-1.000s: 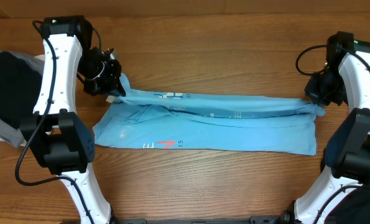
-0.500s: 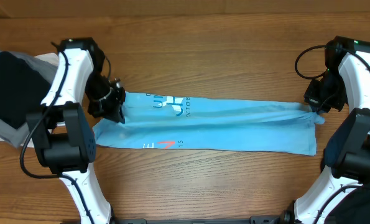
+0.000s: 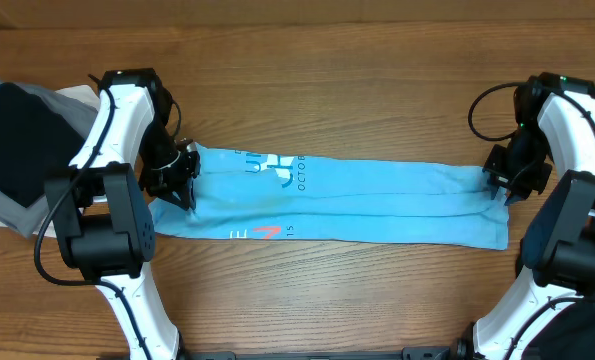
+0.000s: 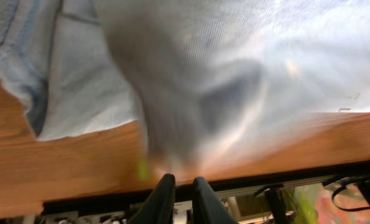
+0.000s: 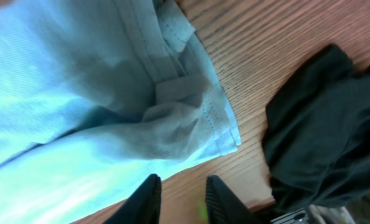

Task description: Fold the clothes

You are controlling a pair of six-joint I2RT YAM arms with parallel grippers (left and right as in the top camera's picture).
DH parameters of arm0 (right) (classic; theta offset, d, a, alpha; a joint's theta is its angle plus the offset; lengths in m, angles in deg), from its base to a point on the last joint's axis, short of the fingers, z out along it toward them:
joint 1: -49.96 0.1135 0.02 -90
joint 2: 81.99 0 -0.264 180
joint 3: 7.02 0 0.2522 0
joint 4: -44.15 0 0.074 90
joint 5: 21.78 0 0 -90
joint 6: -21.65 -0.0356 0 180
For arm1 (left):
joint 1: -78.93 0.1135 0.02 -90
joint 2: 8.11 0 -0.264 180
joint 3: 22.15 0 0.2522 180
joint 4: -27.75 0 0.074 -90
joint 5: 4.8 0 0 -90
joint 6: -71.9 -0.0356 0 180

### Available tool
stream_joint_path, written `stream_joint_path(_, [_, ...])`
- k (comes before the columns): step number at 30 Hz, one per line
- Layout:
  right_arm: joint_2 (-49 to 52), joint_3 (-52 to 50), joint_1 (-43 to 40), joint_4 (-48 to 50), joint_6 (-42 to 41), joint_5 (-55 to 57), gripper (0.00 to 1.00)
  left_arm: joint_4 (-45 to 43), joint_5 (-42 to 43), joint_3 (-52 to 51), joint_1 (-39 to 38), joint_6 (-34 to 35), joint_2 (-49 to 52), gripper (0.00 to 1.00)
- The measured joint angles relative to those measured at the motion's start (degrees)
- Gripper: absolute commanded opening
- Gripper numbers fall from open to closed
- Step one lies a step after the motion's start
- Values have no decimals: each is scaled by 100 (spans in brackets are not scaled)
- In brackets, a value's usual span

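Now: blue T-shirt (image 3: 357, 195) lay flat across middle of table (image 3: 377, 80), folded into long narrow band, lettering near its left end. At that end sat left claw (image 4: 183, 180), jaws parted only slightly, nothing between tips, fabric just beyond them. At band's other end, right claw (image 5: 183, 182) stood with jaws clearly apart, empty, over shirt hem and bare wood. Far left, black garment (image 3: 17, 135) lay on grey cloth (image 3: 2, 205), apart from shirt.

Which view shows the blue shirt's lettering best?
Overhead: the blue shirt lies folded into a long band, its dark-blue lettering and red mark visible. Left wrist shows blurred fabric and table; right wrist shows a plain hemmed corner, no lettering.
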Motion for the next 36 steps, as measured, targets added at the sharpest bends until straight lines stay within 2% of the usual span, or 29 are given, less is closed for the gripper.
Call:
stream_joint_path(4, [0, -22, -2, 70, -2, 13, 46, 20, -105, -2, 0, 0, 0, 13])
stream_joint_path(9, [0, -96, -7, 258, -11, 17, 45, -223, -127, -2, 0, 22, -96, 13])
stream_joint_path(15, [0, -125, -81, 501, -13, -31, 46, -909, 188, -2, 0, 35, -857, 16])
stream_joint_path(20, [0, -125, -472, 560, 31, -474, 47, -1008, 442, 0, 0, 79, -1394, 16])
stream_joint_path(27, [-66, -140, -1156, 704, 380, -1416, 47, -1130, 538, -79, -168, 133, -1412, 16])
stream_joint_path(34, [-107, -146, -1001, 616, 605, -1718, 47, -1325, 573, -146, -474, 146, -1412, 17])
stream_joint_path(36, [-107, -170, -944, 531, 614, -1722, 50, -1338, 575, -146, -525, 146, -1412, 17])
